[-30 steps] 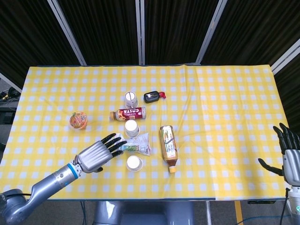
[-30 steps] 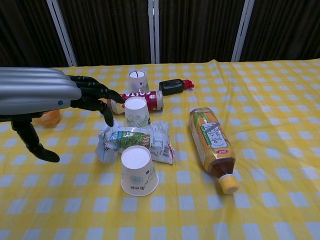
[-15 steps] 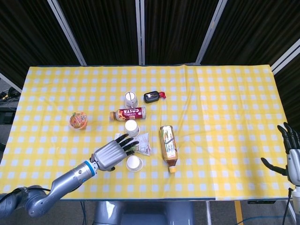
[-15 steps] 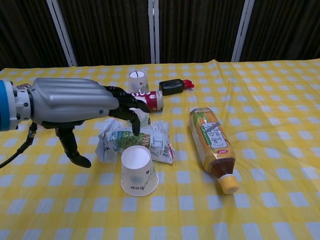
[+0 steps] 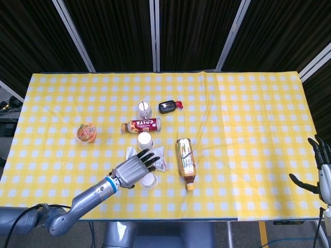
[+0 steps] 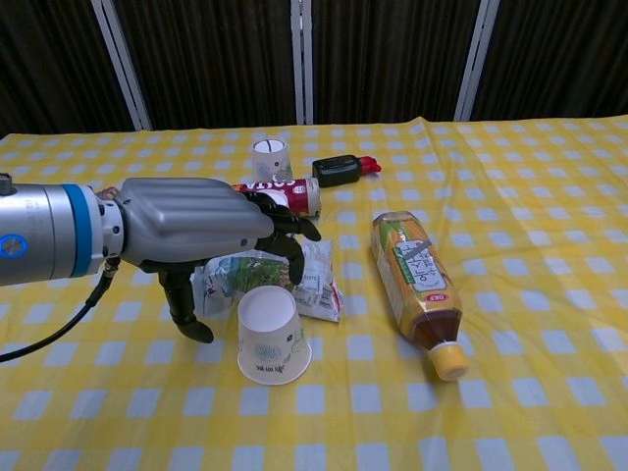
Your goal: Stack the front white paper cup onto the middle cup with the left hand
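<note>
Here, low and left of centre in the chest view, the silver left hand (image 6: 196,235) hovers with dark fingers (image 6: 285,228) spread and empty, just behind the front white paper cup (image 6: 270,334), which stands upside down on the yellow checked tablecloth (image 6: 549,196). In the head view, the middle white paper cup (image 5: 145,140) sits just above that hand, past a crumpled snack packet (image 5: 158,157). At the lower right edge, the right hand (image 5: 321,173) hangs open, holding nothing.
</note>
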Robot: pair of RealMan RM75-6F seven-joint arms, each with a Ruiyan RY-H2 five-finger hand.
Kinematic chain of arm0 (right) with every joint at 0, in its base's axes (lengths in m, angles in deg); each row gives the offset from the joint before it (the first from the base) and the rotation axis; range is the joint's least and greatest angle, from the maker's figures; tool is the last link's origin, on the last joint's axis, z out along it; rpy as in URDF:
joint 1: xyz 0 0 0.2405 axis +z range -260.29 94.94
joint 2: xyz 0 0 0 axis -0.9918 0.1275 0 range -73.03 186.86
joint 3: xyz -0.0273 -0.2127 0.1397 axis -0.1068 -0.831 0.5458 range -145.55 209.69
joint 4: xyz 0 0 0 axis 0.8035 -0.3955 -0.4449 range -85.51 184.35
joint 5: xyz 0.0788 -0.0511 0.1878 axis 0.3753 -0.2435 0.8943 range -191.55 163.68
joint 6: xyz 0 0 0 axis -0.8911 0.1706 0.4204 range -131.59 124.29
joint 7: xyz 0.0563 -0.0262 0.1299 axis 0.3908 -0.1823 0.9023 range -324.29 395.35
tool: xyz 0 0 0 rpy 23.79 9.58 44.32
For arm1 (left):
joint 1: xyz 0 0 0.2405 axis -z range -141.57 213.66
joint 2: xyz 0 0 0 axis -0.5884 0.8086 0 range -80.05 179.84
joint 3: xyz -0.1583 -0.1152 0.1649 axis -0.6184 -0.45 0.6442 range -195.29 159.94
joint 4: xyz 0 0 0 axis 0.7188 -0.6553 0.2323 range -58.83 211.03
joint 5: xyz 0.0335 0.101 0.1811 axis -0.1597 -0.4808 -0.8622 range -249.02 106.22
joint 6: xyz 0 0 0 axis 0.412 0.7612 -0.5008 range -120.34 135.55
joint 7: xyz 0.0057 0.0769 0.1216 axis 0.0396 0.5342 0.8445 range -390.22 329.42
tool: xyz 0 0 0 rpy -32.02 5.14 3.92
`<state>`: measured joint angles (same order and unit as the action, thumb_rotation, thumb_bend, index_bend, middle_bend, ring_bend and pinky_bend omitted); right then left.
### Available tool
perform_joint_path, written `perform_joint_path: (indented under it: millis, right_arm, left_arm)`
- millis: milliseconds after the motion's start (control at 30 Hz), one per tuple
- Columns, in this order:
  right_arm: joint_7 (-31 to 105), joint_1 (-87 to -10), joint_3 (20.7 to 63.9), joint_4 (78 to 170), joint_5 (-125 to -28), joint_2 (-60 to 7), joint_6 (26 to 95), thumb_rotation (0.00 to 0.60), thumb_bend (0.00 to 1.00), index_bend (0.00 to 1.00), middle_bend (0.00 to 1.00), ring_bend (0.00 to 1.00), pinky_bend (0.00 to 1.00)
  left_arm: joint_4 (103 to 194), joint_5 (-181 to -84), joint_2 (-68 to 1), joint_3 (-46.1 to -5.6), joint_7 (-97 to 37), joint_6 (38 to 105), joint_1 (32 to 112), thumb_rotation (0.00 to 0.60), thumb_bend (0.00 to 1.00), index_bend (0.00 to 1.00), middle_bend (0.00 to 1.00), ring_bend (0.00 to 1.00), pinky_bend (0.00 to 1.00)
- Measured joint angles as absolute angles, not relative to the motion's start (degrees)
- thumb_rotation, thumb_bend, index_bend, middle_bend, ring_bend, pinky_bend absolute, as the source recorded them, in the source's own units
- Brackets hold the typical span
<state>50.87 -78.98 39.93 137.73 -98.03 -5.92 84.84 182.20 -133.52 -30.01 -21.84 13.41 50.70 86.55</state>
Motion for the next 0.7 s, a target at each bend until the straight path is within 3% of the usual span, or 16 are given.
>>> perform_joint_path:
  millis: [233, 400, 700]
  right_arm:
    - [51.53, -79.10, 40.11, 137.61, -98.03, -5.82, 85.15, 0.600, 0.04, 0.00, 0.00, 0.00, 0.00]
    - [51.77, -79.25, 40.13, 137.50, -98.41, -5.88, 85.69, 0.600, 0.04, 0.00, 0.00, 0.00, 0.00]
    - [51.35, -79.30, 40.08, 137.60, -98.50, -5.94, 85.77, 0.600, 0.04, 0.00, 0.00, 0.00, 0.00]
  left_arm:
    - [182.35, -131.89, -30.64, -20.58, 14.01, 52.06, 87.92, 0.600, 0.35, 0.37, 0.00, 0.00, 0.00]
    - [182.35, -131.70, -30.68, -19.61, 14.05, 53.15, 88.27, 0.600, 0.36, 0.43, 0.00, 0.00, 0.00]
    - [183.68, -133.26, -28.59, -19.18, 11.57, 55.55, 87.83, 0.600, 0.36, 0.43, 0.00, 0.00, 0.00]
